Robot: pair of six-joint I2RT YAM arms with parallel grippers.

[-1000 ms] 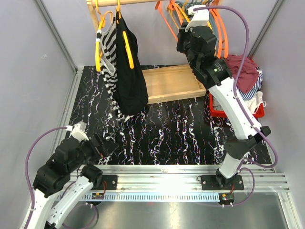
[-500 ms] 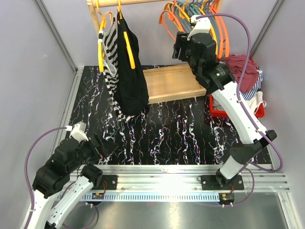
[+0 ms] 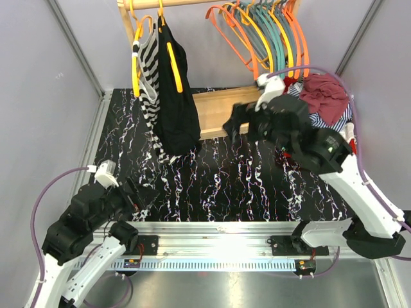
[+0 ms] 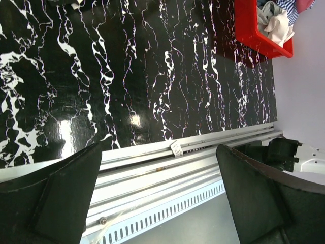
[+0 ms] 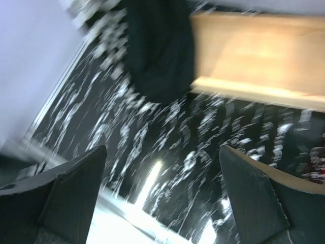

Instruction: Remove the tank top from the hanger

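A black tank top (image 3: 176, 109) hangs on a yellow hanger (image 3: 173, 67) from the wooden rail at the back left. A black-and-white striped tank top (image 3: 148, 83) hangs right beside it on another yellow hanger (image 3: 135, 64). My right gripper (image 3: 233, 124) hovers open over the wooden base, to the right of the black top and apart from it. In the blurred right wrist view, the gripper (image 5: 162, 203) is empty and the black top's (image 5: 160, 51) hem shows ahead. My left gripper (image 3: 138, 192) hovers at the near left. Its fingers (image 4: 61, 193) are spread and empty.
Several empty orange and teal hangers (image 3: 263, 32) hang at the right end of the rail. A red bin (image 3: 350, 149) heaped with clothes stands at the right, also in the left wrist view (image 4: 259, 30). The wooden rack base (image 3: 221, 109) lies at the back of the marbled black tabletop (image 3: 218, 179).
My right gripper has opened and come down from the empty hangers at the rail to well above the wooden base. The left arm has not moved.
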